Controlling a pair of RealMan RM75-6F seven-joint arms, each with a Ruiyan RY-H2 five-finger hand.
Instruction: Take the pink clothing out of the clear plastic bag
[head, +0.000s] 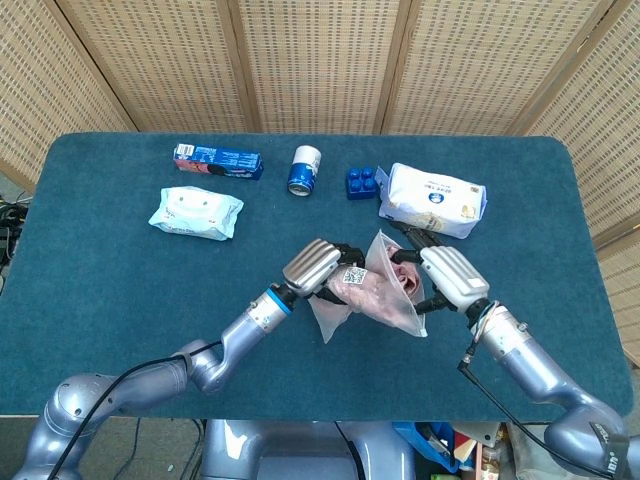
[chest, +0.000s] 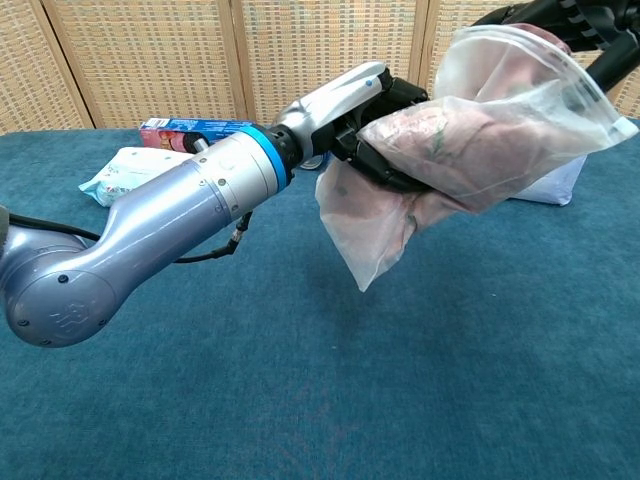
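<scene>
pink clothing (head: 378, 296) inside clear plastic bag (head: 345, 310), centre of head view, held above the table (head: 100, 290). left hand (head: 318, 268) clamped on the bag's lower part. right hand (head: 440, 277) at the bag mouth, fingers reaching in; can't tell if it grips anything. wipes pack (head: 196, 212), can (head: 303, 170), blue block (head: 361, 182) along upper frame.

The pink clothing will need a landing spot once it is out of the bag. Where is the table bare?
The blue table is bare along its left side, in front of the white wipes pack, and along its right edge beyond the white tissue pack. The back row is crowded; the middle holds both hands and the clear plastic bag.
</scene>
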